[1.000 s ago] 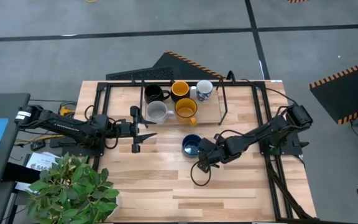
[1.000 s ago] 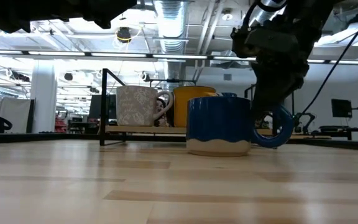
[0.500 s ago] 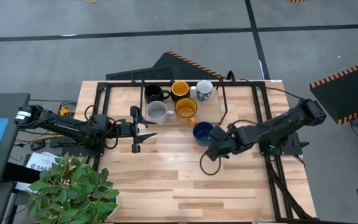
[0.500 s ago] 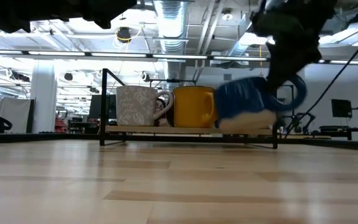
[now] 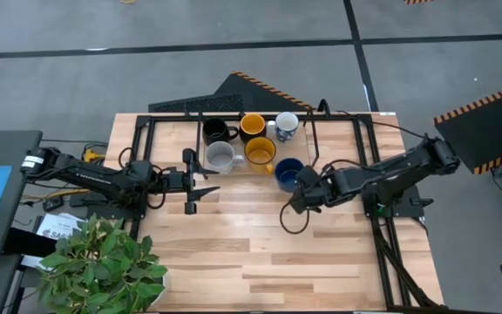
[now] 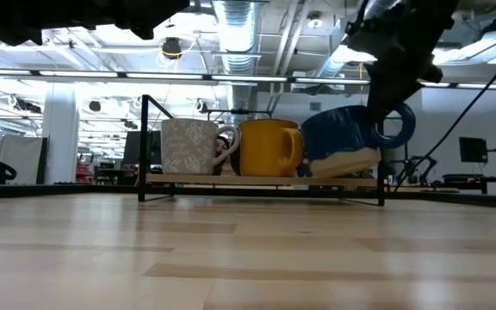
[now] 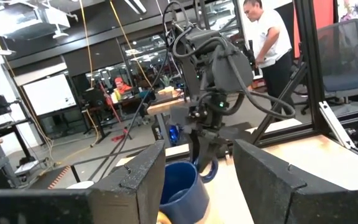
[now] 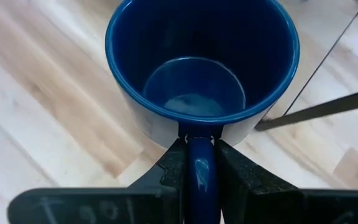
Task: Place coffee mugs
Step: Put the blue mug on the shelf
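A dark blue mug [image 5: 288, 172] hangs tilted at the near right part of a low black rack [image 5: 312, 150], with my right gripper [image 5: 306, 187] shut on it. On the rack stand a black mug [image 5: 216, 131], a yellow mug [image 5: 252, 125], a white mug [image 5: 286, 125], a grey mug [image 5: 220, 157] and a second yellow mug [image 5: 261, 153]. My left gripper [image 5: 203, 187] waits open to the left of the rack. It points toward the blue mug [image 7: 179, 190] and holds nothing. My right gripper pinches the blue mug's handle [image 8: 199, 167] between its two fingers [image 8: 173, 168], one on each flat side of the loop. It comes from the near right, slanting down. The mug [image 6: 343, 142] is lifted clear and tilted, its mouth tipped left and its handle [image 6: 394, 123] up.
A potted plant [image 5: 103, 262] stands at the table's near left corner. Black frame rails [image 5: 369, 166] run along the table's sides, and a cable loop [image 5: 293, 218] hangs under my right arm. Bare wood lies at the near middle [image 5: 251, 262].
My right gripper has risen and gone toward the table's far edge and the rack, rolling as it went. The blue mug, which stood upright on the table, is now lifted clear and tipped beside the yellow mug.
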